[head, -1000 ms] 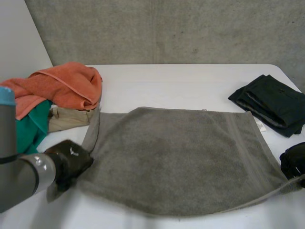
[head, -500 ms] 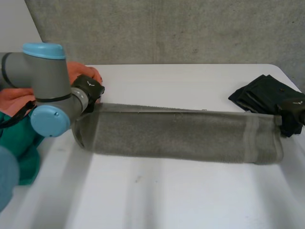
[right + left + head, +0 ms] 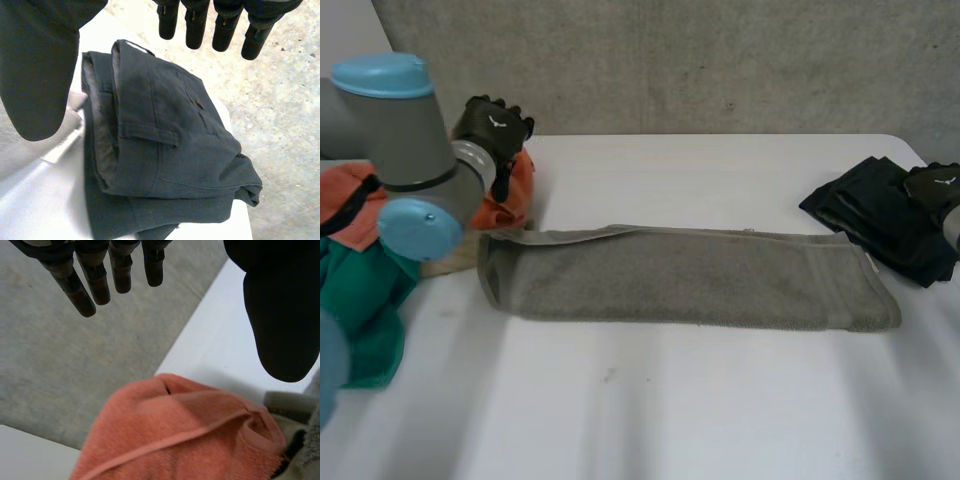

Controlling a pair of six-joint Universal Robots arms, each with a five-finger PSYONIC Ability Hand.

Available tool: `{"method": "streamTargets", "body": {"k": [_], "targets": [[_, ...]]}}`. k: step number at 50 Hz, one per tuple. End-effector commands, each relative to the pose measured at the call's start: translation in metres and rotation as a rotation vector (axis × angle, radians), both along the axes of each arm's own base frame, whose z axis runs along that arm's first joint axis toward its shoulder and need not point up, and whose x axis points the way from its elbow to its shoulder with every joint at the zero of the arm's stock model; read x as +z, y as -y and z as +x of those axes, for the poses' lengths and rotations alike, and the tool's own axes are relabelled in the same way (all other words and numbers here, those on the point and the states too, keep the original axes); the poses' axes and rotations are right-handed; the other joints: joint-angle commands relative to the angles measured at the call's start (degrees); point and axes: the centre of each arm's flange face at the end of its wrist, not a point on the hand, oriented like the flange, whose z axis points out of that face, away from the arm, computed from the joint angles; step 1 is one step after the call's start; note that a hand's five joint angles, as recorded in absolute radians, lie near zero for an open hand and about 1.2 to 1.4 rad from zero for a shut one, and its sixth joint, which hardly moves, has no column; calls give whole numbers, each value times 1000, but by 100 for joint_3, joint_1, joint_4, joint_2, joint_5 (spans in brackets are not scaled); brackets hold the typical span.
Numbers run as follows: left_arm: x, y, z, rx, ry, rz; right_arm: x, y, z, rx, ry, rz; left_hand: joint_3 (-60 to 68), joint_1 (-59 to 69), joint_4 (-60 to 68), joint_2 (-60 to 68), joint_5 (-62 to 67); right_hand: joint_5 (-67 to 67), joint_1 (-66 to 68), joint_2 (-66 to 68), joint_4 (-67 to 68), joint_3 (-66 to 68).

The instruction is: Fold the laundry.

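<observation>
A grey towel (image 3: 690, 277) lies folded in half as a long band across the middle of the table. My left hand (image 3: 494, 128) hangs open above the orange towel (image 3: 505, 195) (image 3: 175, 435), just past the grey towel's left end; its fingers (image 3: 95, 282) are straight and hold nothing. My right hand (image 3: 935, 185) hovers open over the folded black trousers (image 3: 880, 215) (image 3: 160, 145) beyond the towel's right end, its fingers (image 3: 220, 25) straight and empty.
A pile of laundry sits at the table's left: the orange towel, a teal cloth (image 3: 365, 300) and a beige piece (image 3: 460, 255). The black trousers lie folded at the right edge. White table (image 3: 650, 400) stretches in front of the towel.
Both hands carried the towel's near edge back over the far edge, folding it in half. They then let go and lifted away, the left over the orange towel, the right over the trousers.
</observation>
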Motion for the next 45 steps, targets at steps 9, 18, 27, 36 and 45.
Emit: {"method": "streamTargets", "body": {"k": [9,18,27,36,45], "targets": [[-31,-30,18,-71,20,142,4,-78,-2,172,10,298,-190,-74,-147,-168,-279,-278,-241,-167,-183,-184],[-64,-17,20,-49,59,171,-12,-94,-6,163,31,323,-190,-74,-147,-168,-279,-278,-241,-167,-183,-184],[-73,21,15,-4,29,33,-26,-109,-6,164,47,343,-190,-74,-147,-168,-279,-278,-241,-167,-183,-184],[-56,64,25,155,2,-133,-34,-114,-1,161,63,325,-190,-74,-147,-168,-279,-278,-241,-167,-183,-184],[-49,33,22,95,-25,0,-27,-114,-3,155,69,299,-190,-74,-147,-168,-279,-278,-241,-167,-183,-184]]}}
